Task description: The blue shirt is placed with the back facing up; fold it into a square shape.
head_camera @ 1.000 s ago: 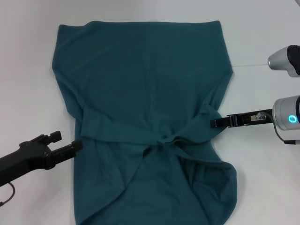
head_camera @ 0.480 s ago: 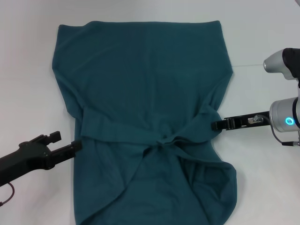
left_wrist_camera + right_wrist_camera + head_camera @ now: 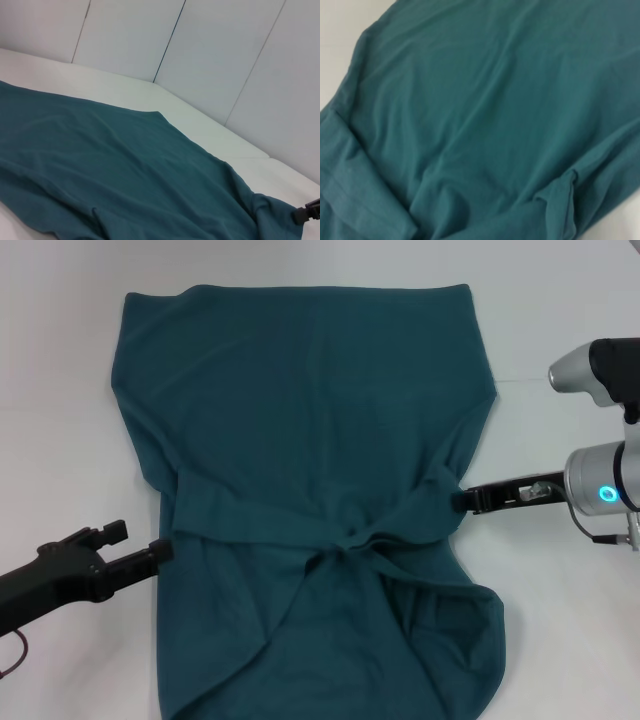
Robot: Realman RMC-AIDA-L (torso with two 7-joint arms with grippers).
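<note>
Sleeves are in, both grippers sitting at the shirt's edges

The shirt (image 3: 310, 500) lies flat on the white worktop (image 3: 560, 640), plain side up, with both sleeves folded in and meeting near the middle. The left gripper (image 3: 160, 553) has barely moved and hovers over the left edge. The right gripper (image 3: 466, 500) has crept in and slightly up over the last second, right at the bunched right edge. The left jaws are wide open and empty, the right ones nearly shut and closing. My guess: the right sleeve fold is still being finished.
</note>
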